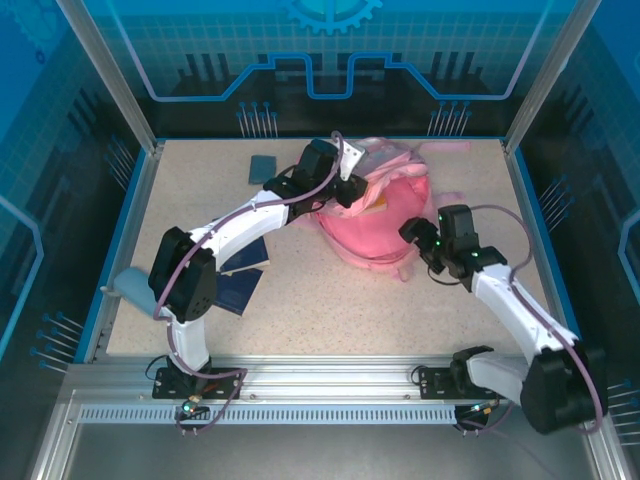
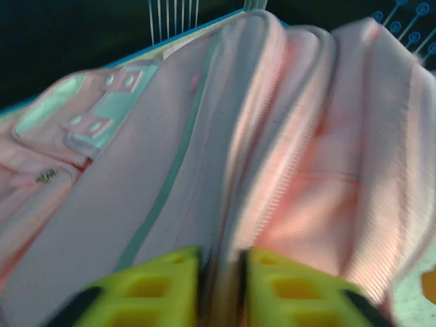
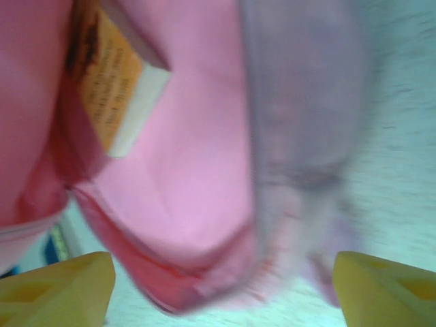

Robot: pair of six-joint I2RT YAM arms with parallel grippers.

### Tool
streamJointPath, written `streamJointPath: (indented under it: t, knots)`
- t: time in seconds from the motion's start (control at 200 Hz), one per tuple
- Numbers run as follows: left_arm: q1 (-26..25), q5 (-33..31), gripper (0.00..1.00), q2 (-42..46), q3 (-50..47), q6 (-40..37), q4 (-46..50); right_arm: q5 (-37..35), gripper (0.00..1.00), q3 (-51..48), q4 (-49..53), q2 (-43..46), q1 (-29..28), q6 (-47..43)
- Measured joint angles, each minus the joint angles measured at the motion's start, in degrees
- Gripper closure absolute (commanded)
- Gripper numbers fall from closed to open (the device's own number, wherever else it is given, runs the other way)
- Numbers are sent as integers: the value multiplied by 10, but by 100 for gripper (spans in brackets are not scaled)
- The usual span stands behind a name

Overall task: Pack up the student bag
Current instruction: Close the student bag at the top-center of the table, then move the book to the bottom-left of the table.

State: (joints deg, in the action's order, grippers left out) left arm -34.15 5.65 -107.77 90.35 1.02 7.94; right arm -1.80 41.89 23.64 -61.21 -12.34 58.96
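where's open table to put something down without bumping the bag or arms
Widest bare patch: front centre of the table, between the student bag and the near rail. Also the back-left corner beside the grey-blue square. Crowded: around the dark notebooks under the left arm, and by the right arm.

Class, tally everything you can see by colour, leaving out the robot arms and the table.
Pink student bag: 1
Dark blue books: 2
Slate-blue flat piece: 1
Pale grey thing at the left edge: 1
Orange book inside the bag: 1
Total: 6
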Motion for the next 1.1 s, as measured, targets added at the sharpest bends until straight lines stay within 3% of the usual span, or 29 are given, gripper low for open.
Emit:
streamJointPath:
  t: [0.07,0.145,0.31,0.45,0.53,0.685,0.825,1.101]
  knots:
    - [1,-11,38,5,-7,22,17,-41,9,1,57,47,0,-14]
    - [5,-24,28,16,-23,43,29,-76,8,9,111,89,0,-30]
    - [35,-57,20,79,-92,102,48,-105,8,59,158,111,-5,-66]
    - [95,-82,12,146,-165,170,61,-107,7,118,149,61,-63,-99]
    - [143,-90,2,179,-215,211,70,-107,7,151,134,2,-117,-119]
    - [228,-90,1,224,-306,277,93,-108,10,247,109,-152,-221,-159]
    - [269,-82,1,258,-352,312,112,-92,14,378,100,-318,-298,-194]
    - [348,-61,1,320,-400,351,116,-61,21,627,107,-593,-380,-233]
